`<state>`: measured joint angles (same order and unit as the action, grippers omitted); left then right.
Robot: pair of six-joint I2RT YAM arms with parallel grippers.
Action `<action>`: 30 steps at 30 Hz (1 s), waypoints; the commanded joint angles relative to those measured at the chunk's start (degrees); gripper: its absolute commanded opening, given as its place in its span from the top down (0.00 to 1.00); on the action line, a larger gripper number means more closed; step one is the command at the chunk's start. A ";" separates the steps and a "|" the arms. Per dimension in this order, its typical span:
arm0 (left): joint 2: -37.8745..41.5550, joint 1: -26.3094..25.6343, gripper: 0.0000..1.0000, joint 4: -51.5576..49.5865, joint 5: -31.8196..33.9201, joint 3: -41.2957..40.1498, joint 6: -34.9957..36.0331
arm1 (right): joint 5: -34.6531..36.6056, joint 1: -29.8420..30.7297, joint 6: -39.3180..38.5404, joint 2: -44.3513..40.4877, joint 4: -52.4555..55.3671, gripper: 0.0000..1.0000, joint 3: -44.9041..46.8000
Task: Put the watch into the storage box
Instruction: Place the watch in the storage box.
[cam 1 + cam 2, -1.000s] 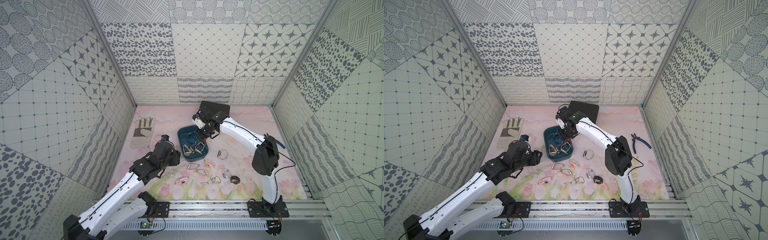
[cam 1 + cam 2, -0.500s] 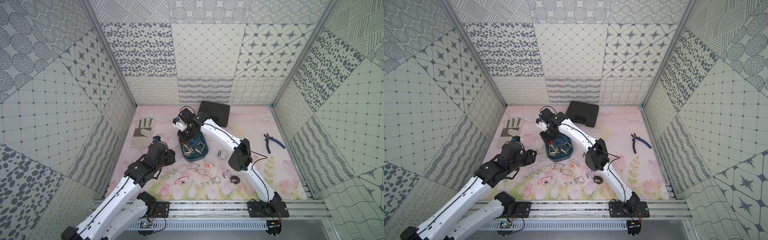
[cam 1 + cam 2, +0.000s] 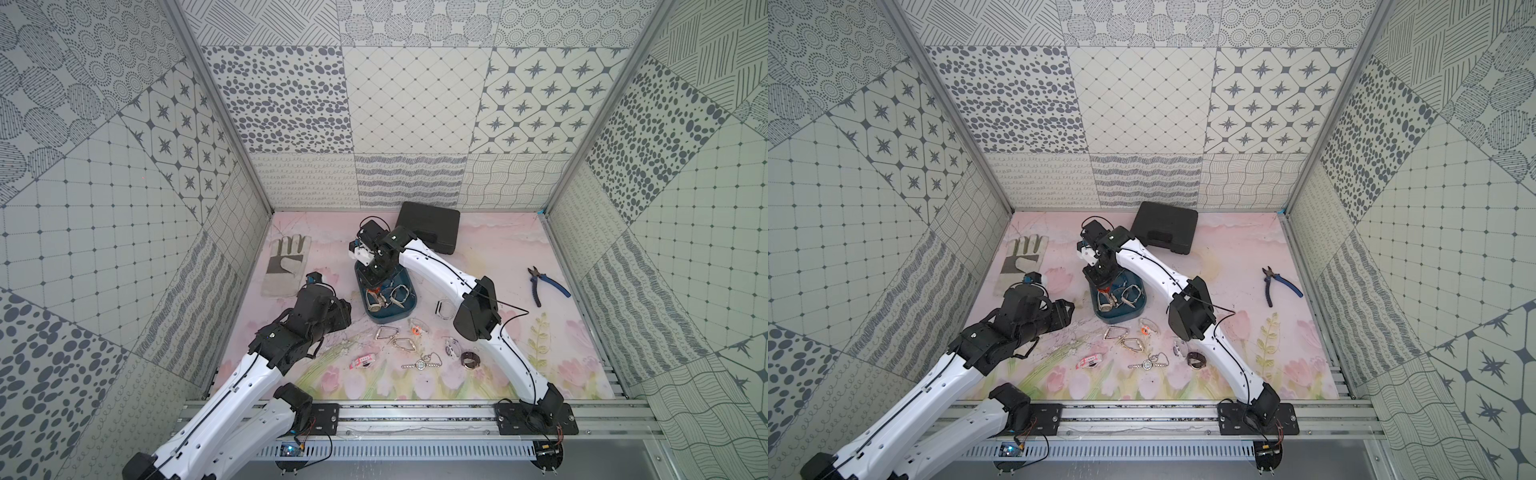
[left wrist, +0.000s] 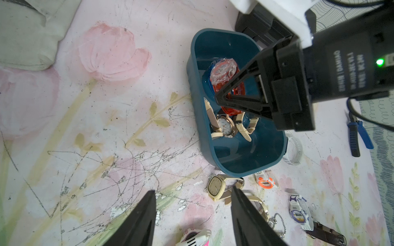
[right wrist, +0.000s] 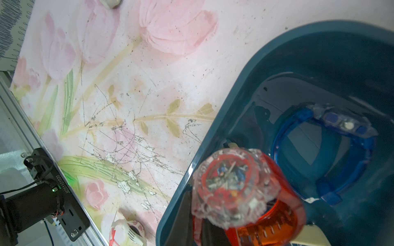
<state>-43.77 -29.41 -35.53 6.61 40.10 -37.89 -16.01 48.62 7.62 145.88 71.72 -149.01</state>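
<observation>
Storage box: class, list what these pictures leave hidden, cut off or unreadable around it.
Storage box far end: both top views, covered by the right gripper.
Orange watch strap: right wrist view, cut by the picture edge.
Silver watch dial: top views, too small to read.

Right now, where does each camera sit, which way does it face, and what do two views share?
Top views: high over the front rail, looking down at the floral mat; left arm and right arm show.
Left wrist: on the left arm, facing the storage box and right tool; its open left tool shows.
Right wrist: over the box, looking in; the right tool grips the orange watch.
Shared: both wrist views show box and watch.
</observation>
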 commanded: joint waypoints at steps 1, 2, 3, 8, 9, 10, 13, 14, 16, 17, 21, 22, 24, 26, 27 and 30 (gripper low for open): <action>0.35 0.22 0.40 0.32 -0.59 0.27 0.29 | 0.37 -0.47 2.60 2.68 -2.06 0.96 -1.04; 0.37 0.23 0.40 0.28 -0.53 0.25 0.38 | 0.60 -0.53 2.81 2.82 -2.26 0.96 -1.11; 0.45 0.24 0.40 0.29 -0.50 0.25 0.39 | 0.65 -0.66 3.24 2.99 -2.61 0.96 -1.11; 0.61 0.27 0.40 0.38 -0.67 0.07 0.37 | 0.01 -0.98 5.17 4.31 -4.14 0.95 -1.45; 0.70 0.23 0.40 0.38 -0.72 0.07 0.45 | 0.13 -1.07 5.37 4.61 -4.14 0.95 -1.54; 0.74 0.23 0.40 0.35 -0.62 0.16 0.47 | 0.42 -1.17 5.79 4.82 -4.22 0.95 -1.48; 0.81 0.23 0.40 0.63 -0.89 -0.02 0.47 | -0.50 -1.47 6.85 5.11 -5.11 0.94 -1.45; 0.84 0.25 0.40 0.65 -0.85 -0.02 0.47 | -0.51 -1.43 7.20 5.27 -5.55 0.94 -1.54; 0.62 0.23 0.40 0.72 -0.91 -0.02 0.49 | -0.66 -1.54 7.80 5.59 -6.06 0.94 -1.79; 0.64 0.23 0.40 0.65 -0.97 -0.02 0.45 | -0.72 -1.57 7.95 5.86 -6.15 0.94 -1.94; 0.70 0.26 0.40 0.73 -0.99 -0.01 0.66 | -1.53 -1.67 8.53 6.08 -6.40 0.93 -2.41; 0.62 0.23 0.40 0.80 -1.05 -0.02 0.65 | -1.80 -1.63 8.58 6.22 -6.42 0.92 -2.54; 0.54 0.19 0.40 0.90 -1.07 -0.02 0.73 | -1.91 -1.68 8.73 6.53 -6.17 0.92 -2.98; 0.37 0.25 0.40 1.07 -1.19 -0.02 0.75 | -2.38 -1.64 8.73 7.07 -5.90 0.91 -3.28; 0.30 0.24 0.40 1.08 -1.19 -0.02 0.84 | -2.61 -1.59 8.82 7.31 -5.74 0.91 -3.54; 0.27 0.23 0.41 1.08 -1.24 -0.11 0.76 | -2.67 -1.49 8.74 7.91 -5.12 0.89 -3.92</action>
<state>-43.40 -29.26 -35.35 5.91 40.07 -37.85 -17.85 47.05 16.01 151.81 66.98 -151.46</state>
